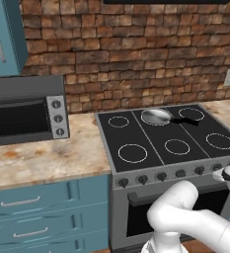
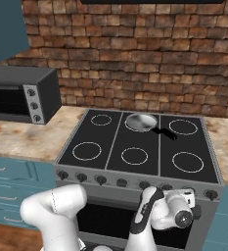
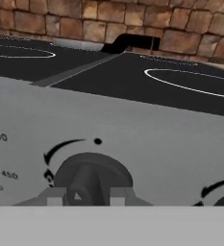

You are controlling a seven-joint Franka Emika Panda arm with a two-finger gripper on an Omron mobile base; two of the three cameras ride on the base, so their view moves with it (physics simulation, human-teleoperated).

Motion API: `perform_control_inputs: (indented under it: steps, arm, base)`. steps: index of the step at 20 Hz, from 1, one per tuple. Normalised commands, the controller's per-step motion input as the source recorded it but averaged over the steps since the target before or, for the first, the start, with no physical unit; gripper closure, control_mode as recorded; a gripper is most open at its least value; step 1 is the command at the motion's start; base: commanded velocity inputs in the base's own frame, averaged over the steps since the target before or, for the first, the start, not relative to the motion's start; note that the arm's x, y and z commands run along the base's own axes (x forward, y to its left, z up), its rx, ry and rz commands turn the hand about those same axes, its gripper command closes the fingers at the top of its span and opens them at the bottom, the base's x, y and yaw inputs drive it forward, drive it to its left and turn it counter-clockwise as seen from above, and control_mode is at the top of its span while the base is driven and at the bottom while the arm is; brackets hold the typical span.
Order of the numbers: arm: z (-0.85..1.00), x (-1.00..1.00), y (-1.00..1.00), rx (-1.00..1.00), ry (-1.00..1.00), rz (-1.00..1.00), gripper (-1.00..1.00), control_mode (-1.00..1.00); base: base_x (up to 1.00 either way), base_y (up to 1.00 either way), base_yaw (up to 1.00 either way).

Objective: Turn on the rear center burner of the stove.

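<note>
Under brick wall (image 2: 135,59), stove (image 2: 137,142), pan (image 2: 141,122) seemingly on rear center burner (image 2: 144,128)

I'm right up against the stove (image 3: 132,120) front panel here. One dark knob (image 3: 92,178) sits dead center at the bottom, with 400/450 temp markings (image 3: 3,156) to its left. Above, black glass with white rings, a black pan handle (image 3: 130,43), brick behind.

stove (image 3: 132,129) front panel: 400; 450; 480
</note>
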Motion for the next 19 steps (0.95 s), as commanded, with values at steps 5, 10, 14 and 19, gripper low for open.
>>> perform_control_inputs:
  steps: [5,10,14,19]
  arm:
    - [-0.33,0.12,0.0,-0.41,0.0,0.15,1.0,-1.0]
    - [-0.25,0.11,0.0,-0.37,0.05,0.31,1.0,-1.0]
    - [-0.21,0.08,-0.03,-0.32,0.14,0.34,1.0,-1.0]
    - [-0.14,0.0,-0.05,-0.26,0.11,0.3,1.0,-1.0]
  base:
    - [0.0,0.0,0.0]
    - [0.0,0.0,0.0]
    - [0.0,0.0,0.0]
    - [0.0,0.0,0.0]
